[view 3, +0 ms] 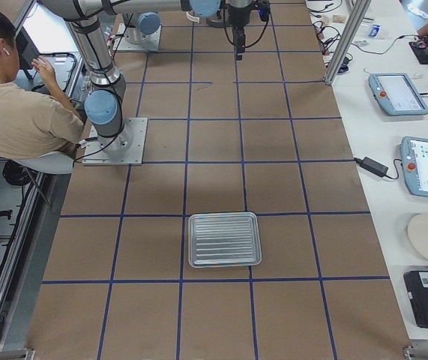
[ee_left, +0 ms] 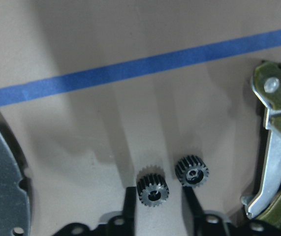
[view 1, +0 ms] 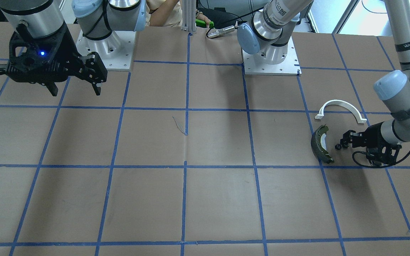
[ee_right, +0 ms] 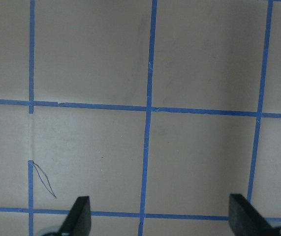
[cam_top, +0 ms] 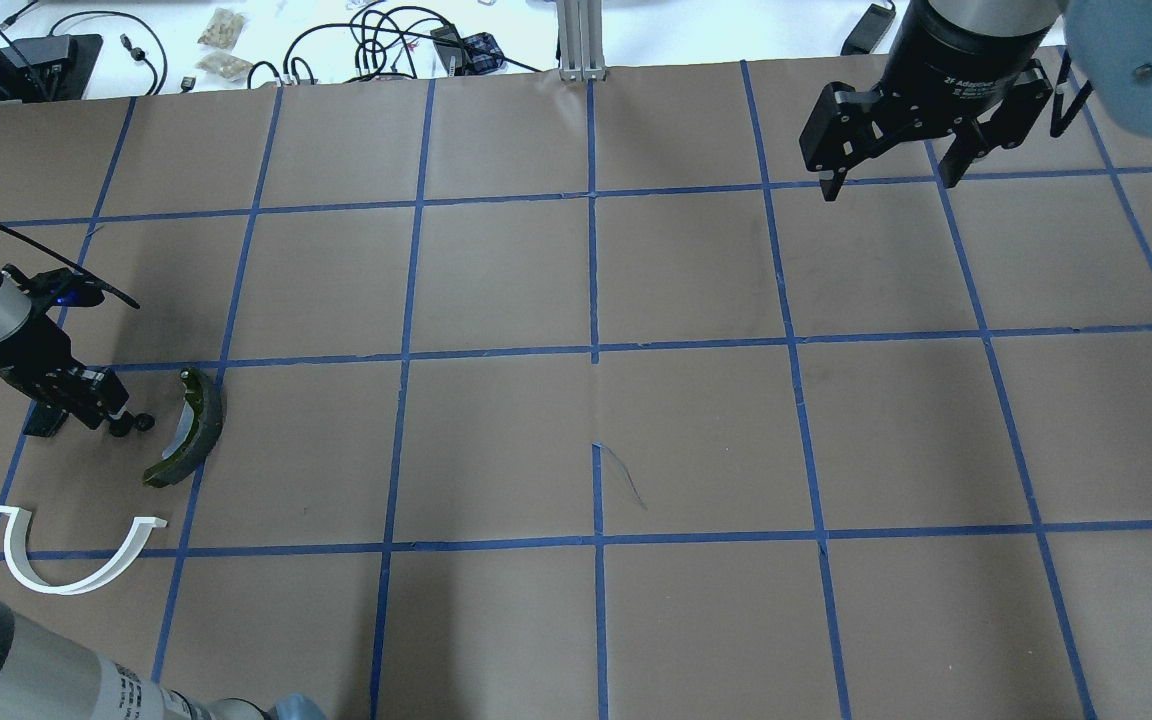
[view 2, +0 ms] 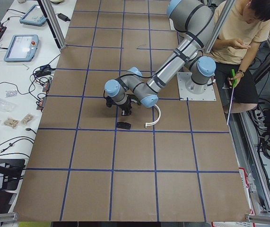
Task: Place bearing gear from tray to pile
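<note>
bearing gear [ee_left: 153, 189] between left fingers [ee_left: 130, 204], unclamped

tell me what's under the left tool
Two small black gears on the brown paper: one gear between the left tool's fingers, the second gear just beyond a fingertip. Anything beneath the tool's body is hidden.

A brown surface [view 1: 219, 206], gridded with blue tape [view 1: 187, 165], carries a silver tray [view 3: 224, 239] at 1 end. At the other end lie a white arch [view 1: 340, 102], a green shoe [cam_top: 206, 425], a grey pad [ee_left: 2, 182] and 2 small parts: a gear [ee_left: 153, 191] just beside another gear [ee_left: 192, 171].
</note>
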You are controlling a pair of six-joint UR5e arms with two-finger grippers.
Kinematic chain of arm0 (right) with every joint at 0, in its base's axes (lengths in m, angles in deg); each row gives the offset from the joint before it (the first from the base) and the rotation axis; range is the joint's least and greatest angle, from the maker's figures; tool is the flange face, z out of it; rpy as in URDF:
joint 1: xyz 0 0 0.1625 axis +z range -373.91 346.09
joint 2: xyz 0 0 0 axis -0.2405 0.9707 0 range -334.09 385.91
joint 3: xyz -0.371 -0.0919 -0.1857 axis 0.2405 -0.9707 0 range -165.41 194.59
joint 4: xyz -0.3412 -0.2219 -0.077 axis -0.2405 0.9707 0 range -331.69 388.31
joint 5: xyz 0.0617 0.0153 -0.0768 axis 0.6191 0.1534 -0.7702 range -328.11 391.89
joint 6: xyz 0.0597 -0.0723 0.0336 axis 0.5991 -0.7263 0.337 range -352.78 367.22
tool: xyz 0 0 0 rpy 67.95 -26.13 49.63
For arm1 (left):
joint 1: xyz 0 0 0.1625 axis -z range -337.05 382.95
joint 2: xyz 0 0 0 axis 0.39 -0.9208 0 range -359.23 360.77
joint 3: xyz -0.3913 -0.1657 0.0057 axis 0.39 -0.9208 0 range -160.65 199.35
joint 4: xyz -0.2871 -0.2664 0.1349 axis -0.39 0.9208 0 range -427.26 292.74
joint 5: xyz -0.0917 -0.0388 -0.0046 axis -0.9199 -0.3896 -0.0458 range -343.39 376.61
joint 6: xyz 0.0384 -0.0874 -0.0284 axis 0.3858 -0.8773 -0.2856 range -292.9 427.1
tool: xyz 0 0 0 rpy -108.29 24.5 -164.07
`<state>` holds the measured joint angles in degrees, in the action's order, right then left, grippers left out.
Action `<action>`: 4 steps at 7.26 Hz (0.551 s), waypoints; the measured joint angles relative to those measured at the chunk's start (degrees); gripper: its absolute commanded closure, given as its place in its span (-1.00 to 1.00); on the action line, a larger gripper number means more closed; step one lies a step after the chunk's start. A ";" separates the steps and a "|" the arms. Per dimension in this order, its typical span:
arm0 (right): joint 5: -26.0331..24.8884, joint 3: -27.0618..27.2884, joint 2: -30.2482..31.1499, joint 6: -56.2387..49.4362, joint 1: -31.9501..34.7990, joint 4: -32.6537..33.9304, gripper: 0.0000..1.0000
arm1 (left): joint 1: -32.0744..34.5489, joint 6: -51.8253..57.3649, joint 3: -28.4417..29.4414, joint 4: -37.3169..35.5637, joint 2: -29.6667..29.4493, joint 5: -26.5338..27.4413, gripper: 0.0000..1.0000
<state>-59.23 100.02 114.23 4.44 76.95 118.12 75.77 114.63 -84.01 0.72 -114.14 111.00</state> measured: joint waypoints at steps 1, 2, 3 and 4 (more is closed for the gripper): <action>-0.01 0.00 0.01 0.08 0.00 0.01 -1.00 | 0.34 -0.22 0.47 0.49 0.54 0.05 -0.64; -0.02 0.00 0.01 0.11 0.01 0.01 -1.00 | 0.92 -1.22 1.65 1.64 1.45 0.02 -1.00; -0.02 0.00 0.02 0.06 0.01 0.01 -1.00 | 1.90 -3.72 4.17 4.65 2.66 -0.22 -1.00; -0.02 0.00 0.02 0.01 0.02 0.01 -1.00 | 3.94 -7.51 8.05 9.49 4.08 -0.69 -1.00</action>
<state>-59.25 100.02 114.25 4.45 76.97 118.14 79.72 107.12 -75.96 10.21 -110.05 110.31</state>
